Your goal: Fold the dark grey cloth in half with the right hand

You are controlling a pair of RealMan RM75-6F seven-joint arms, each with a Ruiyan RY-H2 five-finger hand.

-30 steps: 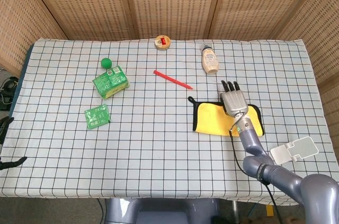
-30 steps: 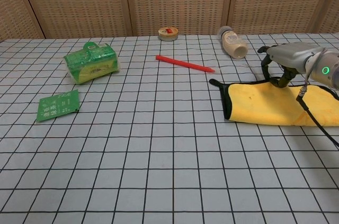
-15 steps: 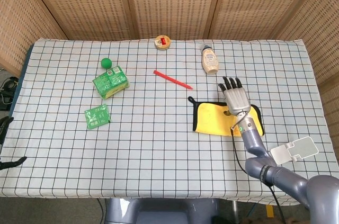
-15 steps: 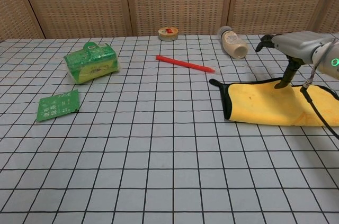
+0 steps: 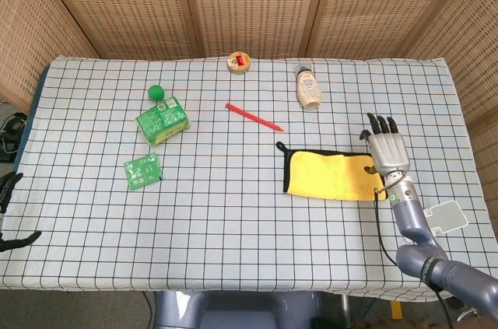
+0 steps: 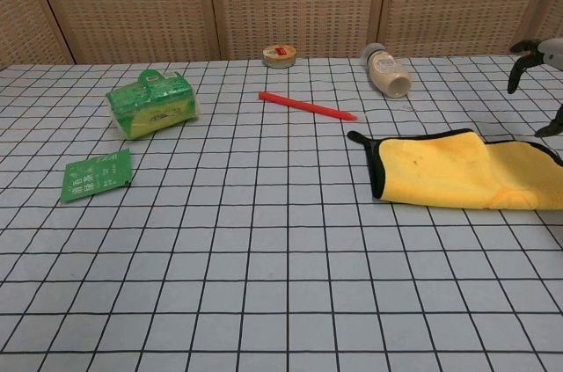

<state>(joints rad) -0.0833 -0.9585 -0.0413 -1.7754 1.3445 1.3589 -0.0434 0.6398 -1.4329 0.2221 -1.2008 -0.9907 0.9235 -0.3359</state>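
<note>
Head view first, from the near edge outward: the right arm rises from the bottom right corner, and its robot hand (image 5: 387,148) hangs over the right end of the cloth (image 5: 331,175) with fingers spread and nothing in them. In the chest view only its fingertips show at the far right edge, apart from the fabric. The left robot hand (image 5: 9,193) is a dark shape at the left border, off the surface (image 5: 233,212); whether it is spread or closed cannot be told.

The cloth lies right of centre, showing a yellow face with a dark grey border along its left and far edges. It looks already doubled over, so the fold seems done or nearly so. The material seems soft, light and limp: it should drape and crease rather than hold shape, and a lifted corner would drag the rest unless raised clear. If another fold or a tidy is wanted, the free right-hand corners, nearest the robot hand, look the best place to pinch.

Further left sit a flat green packet (image 5: 143,170), then a bulkier green pack (image 5: 163,119) with a small green ball (image 5: 156,92) behind it. Mid-surface lies a red pen (image 5: 254,117). At the far edge are a bottle (image 5: 309,87) on its side and a tape roll (image 5: 239,62).
</note>
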